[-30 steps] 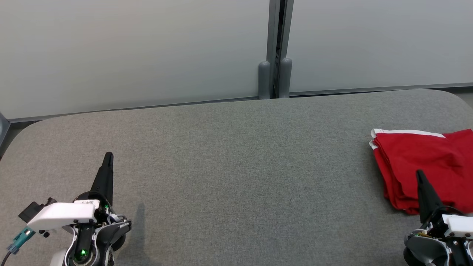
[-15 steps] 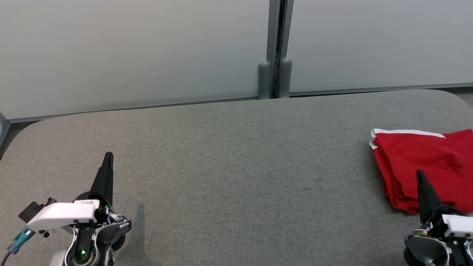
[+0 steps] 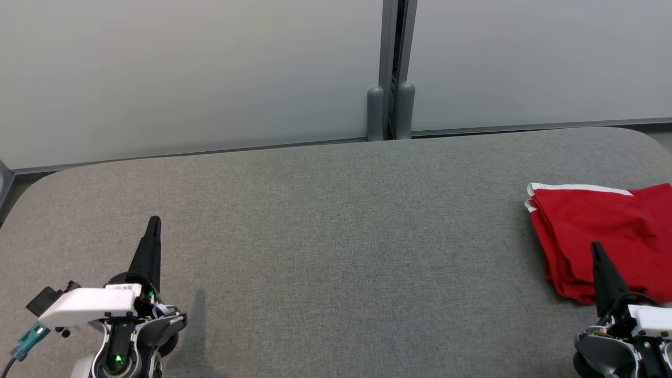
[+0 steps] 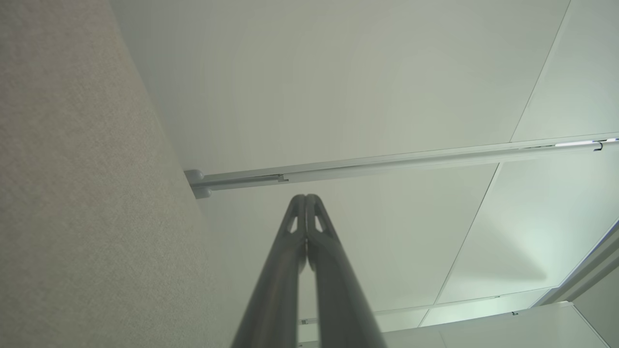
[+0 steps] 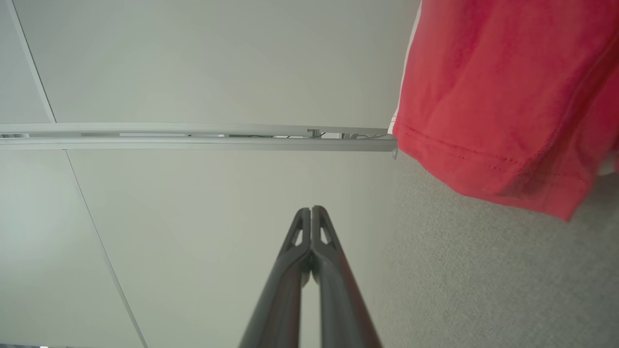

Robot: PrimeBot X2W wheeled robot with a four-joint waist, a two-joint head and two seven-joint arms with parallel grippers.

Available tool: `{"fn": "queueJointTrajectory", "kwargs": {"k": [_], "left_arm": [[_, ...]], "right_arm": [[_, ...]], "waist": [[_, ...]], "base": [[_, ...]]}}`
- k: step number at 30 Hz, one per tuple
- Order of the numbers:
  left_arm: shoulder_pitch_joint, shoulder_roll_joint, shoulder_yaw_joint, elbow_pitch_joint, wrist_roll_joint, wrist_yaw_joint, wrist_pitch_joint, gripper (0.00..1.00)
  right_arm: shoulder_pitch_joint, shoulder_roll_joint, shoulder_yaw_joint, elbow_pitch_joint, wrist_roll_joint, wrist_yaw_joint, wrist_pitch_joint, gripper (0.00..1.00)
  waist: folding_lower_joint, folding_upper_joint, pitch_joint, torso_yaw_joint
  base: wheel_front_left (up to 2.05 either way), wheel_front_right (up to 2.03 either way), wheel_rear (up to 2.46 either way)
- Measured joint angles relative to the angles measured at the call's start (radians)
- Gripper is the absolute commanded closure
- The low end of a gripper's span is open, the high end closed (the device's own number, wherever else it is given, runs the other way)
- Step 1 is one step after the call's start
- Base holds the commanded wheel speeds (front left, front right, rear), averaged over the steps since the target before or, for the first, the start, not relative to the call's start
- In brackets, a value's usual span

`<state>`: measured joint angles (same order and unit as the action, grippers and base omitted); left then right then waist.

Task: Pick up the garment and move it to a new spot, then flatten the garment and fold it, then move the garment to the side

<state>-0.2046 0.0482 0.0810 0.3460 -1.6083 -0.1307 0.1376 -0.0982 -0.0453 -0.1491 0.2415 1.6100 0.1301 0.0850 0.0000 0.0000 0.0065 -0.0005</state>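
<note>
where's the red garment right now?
Head view: the folded red garment lies at the far right of the grey table, cut off by the frame edge, just beyond the shut right gripper.

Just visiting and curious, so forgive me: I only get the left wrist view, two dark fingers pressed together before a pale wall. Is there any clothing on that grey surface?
Observer: Yes, the head view shows a folded red garment at the right end of the grey table.
Operator: Is anything holding it?
Observer: No. The right gripper is shut on nothing, its tip close to the garment's near edge.
Operator: And my gripper?
Observer: The left gripper is over the table's near left, well apart from the garment.
</note>
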Motion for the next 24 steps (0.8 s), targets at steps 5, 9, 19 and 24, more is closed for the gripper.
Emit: {"fn": "queueJointTrajectory", "kwargs": {"k": [5, 9, 19, 24], "left_arm": [[0.0, 0.0, 0.0, 0.0, 0.0, 0.0, 0.0, 1.0], [0.0, 0.0, 0.0, 0.0, 0.0, 0.0, 0.0, 1.0], [0.0, 0.0, 0.0, 0.0, 0.0, 0.0, 0.0, 1.0], [0.0, 0.0, 0.0, 0.0, 0.0, 0.0, 0.0, 1.0]], "right_arm": [[0.0, 0.0, 0.0, 0.0, 0.0, 0.0, 0.0, 1.0], [0.0, 0.0, 0.0, 0.0, 0.0, 0.0, 0.0, 1.0], [0.0, 0.0, 0.0, 0.0, 0.0, 0.0, 0.0, 1.0], [0.0, 0.0, 0.0, 0.0, 0.0, 0.0, 0.0, 1.0]], "waist": [[0.0, 0.0, 0.0, 0.0], [0.0, 0.0, 0.0, 0.0], [0.0, 0.0, 0.0, 0.0], [0.0, 0.0, 0.0, 0.0]], "base": [[0.0, 0.0, 0.0], [0.0, 0.0, 0.0], [0.0, 0.0, 0.0], [0.0, 0.0, 0.0]]}}
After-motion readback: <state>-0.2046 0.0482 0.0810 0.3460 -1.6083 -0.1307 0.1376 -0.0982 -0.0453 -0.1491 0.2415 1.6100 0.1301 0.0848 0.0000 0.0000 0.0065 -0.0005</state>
